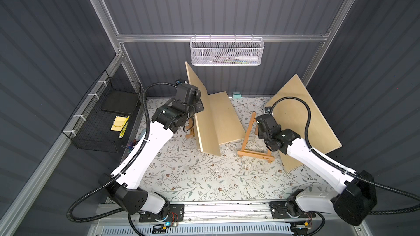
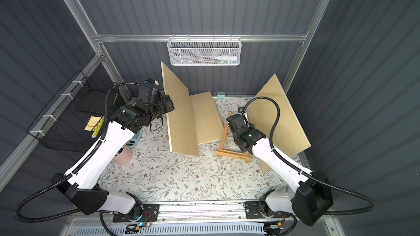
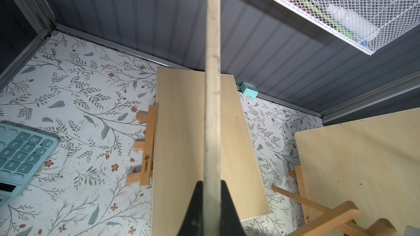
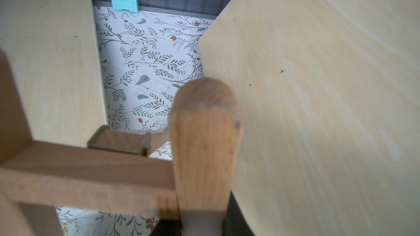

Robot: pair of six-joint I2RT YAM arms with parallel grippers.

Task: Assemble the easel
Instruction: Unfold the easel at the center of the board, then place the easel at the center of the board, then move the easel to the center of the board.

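Finding: your left gripper (image 3: 212, 191) is clamped on the thin edge of the upright board (image 1: 205, 128). The board stands on its long edge, and its long axis runs from the front of the table toward the back wall.

Your right gripper (image 4: 202, 221) is closed on the rounded top post (image 4: 204, 132) of the easel (image 1: 248, 130). The easel's foot bar appears to rest on the table, nearest you, and its frame rises back toward the jaws.

Relation to watch: the held board is to the left of the held easel. A second board (image 1: 227, 119) lies tilted between them, propped on another easel (image 3: 147, 146). A third board (image 1: 322, 132) leans just behind your right arm.

Judgement: the right arm is on the easel and the left arm carries the panel, so any seating will have to cross over the tilted board. The panel's long axis runs roughly square to the foot bar. You would probably need to turn it to lie along that bar before lowering it.
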